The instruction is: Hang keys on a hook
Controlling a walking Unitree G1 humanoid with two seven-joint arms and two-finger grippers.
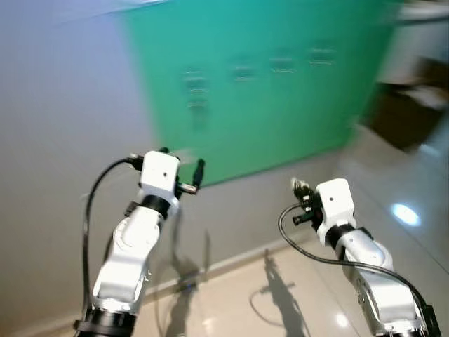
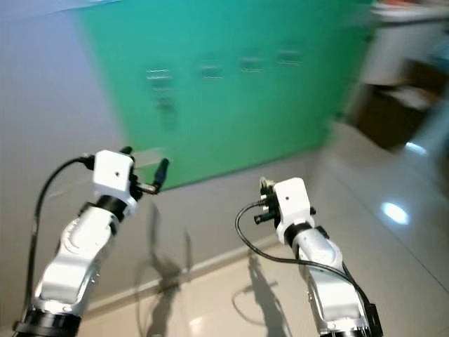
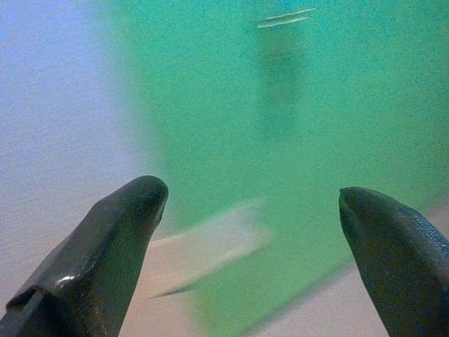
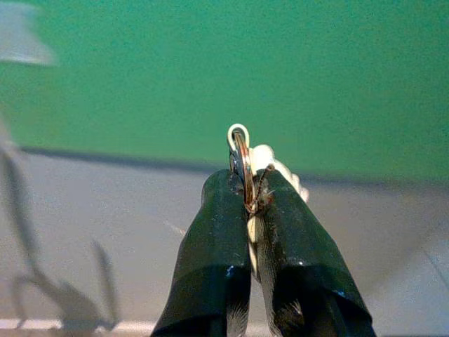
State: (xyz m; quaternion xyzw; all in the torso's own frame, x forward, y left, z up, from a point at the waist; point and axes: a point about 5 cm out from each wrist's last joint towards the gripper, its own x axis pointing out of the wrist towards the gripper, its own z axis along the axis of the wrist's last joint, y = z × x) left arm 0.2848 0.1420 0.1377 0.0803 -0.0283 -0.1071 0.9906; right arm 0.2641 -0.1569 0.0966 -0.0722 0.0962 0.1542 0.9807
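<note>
Ahead, a big green panel (image 1: 259,91) covers the upper part of the grey wall (image 1: 63,126), blurred, with a row of faint hooks (image 1: 283,64) across it. Below runs the glossy pale floor (image 1: 280,302). Both silver arms are raised toward the panel. The left tool (image 3: 252,232) has its two fingers spread wide apart, holding nothing. The right tool (image 4: 251,200) is pinched tight on the keys (image 4: 242,158), whose ring sticks up from between the fingertips.
</note>
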